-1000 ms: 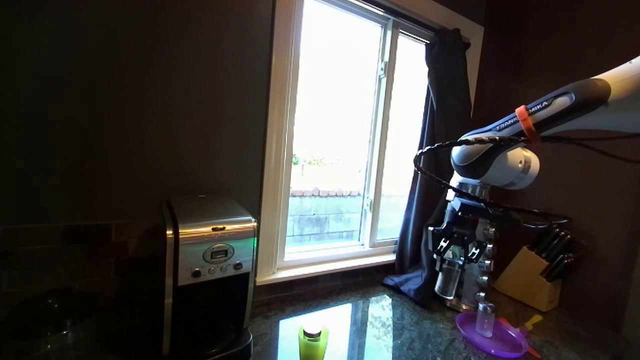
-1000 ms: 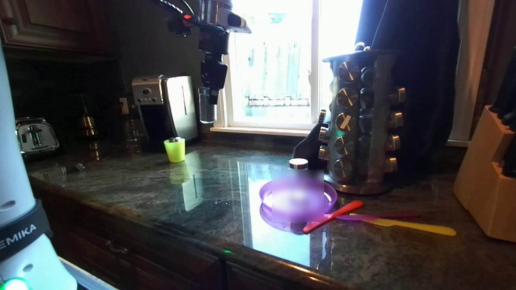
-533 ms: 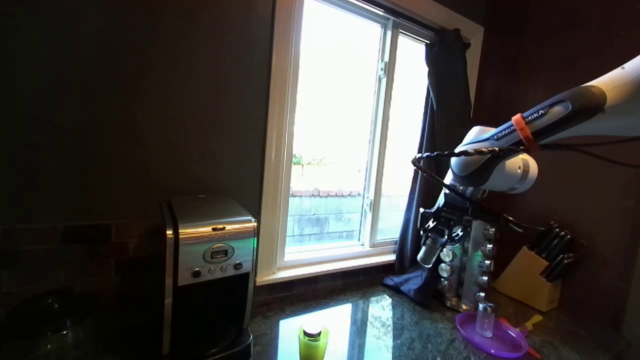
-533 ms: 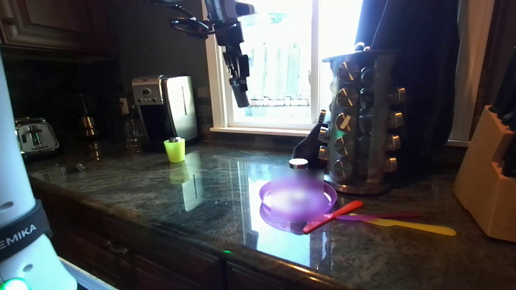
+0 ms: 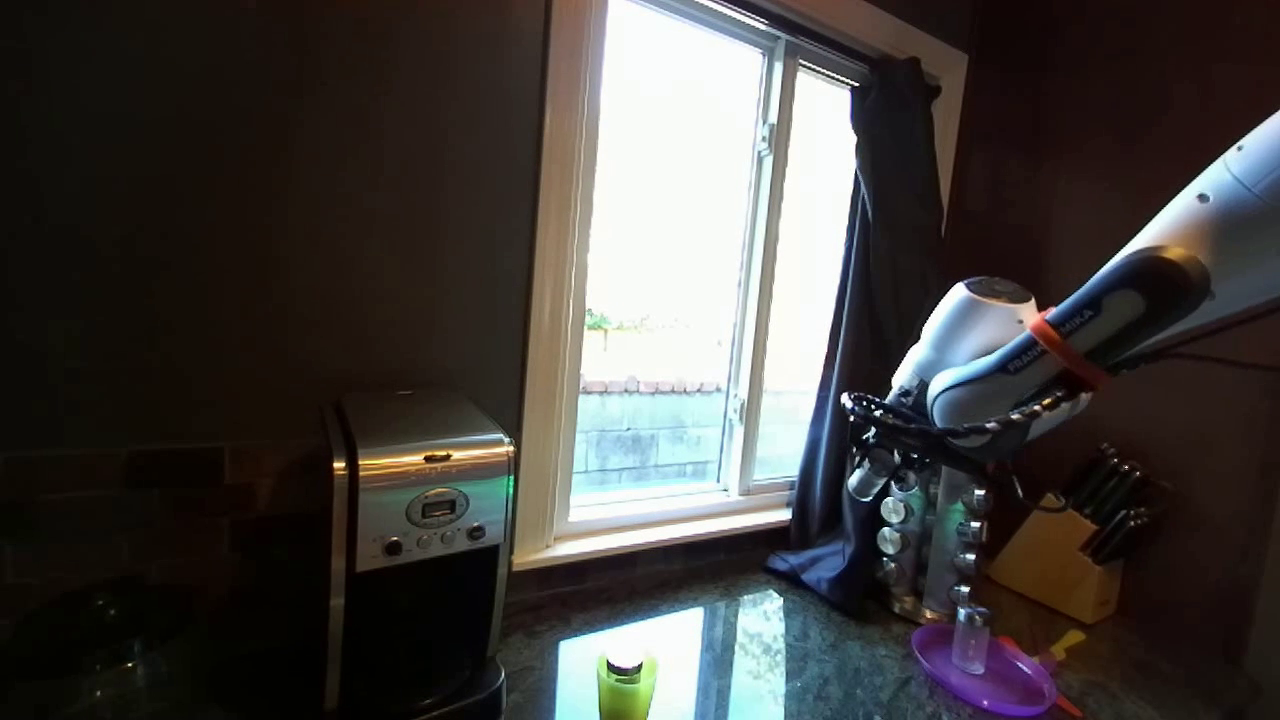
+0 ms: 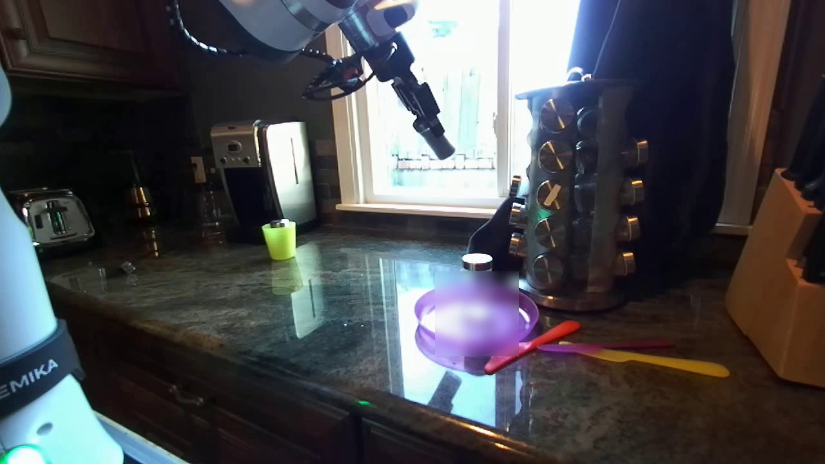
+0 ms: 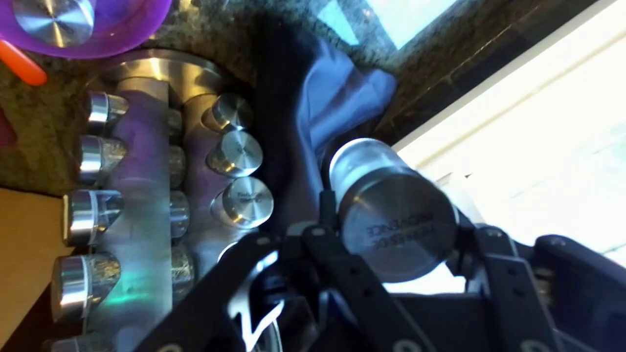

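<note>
Both exterior views: window [image 5: 670,280] and spice rack [image 6: 573,200] shared, faced obliquely across the bench [image 6: 225,309]. Wrist view: aimed obliquely downward, spice rack shown at close range.

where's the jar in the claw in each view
In an exterior view: held jar right of centre, below mid-height.
In an exterior view: held jar upper middle.
Wrist view: held jar right of centre.
Shared landmark: spice rack, right of it in both exterior views, left in wrist view.

Dark speckled counter [image 6: 213,303], as I watched remotely, bore toaster [image 6: 58,219], coffee maker [image 6: 267,177], lime cup [image 6: 280,242], purple plate [image 5: 1015,686], crossed coloured cutlery [image 6: 670,365] beside it, spice rack [image 6: 608,193] and wooden knife block [image 6: 776,290].
</note>
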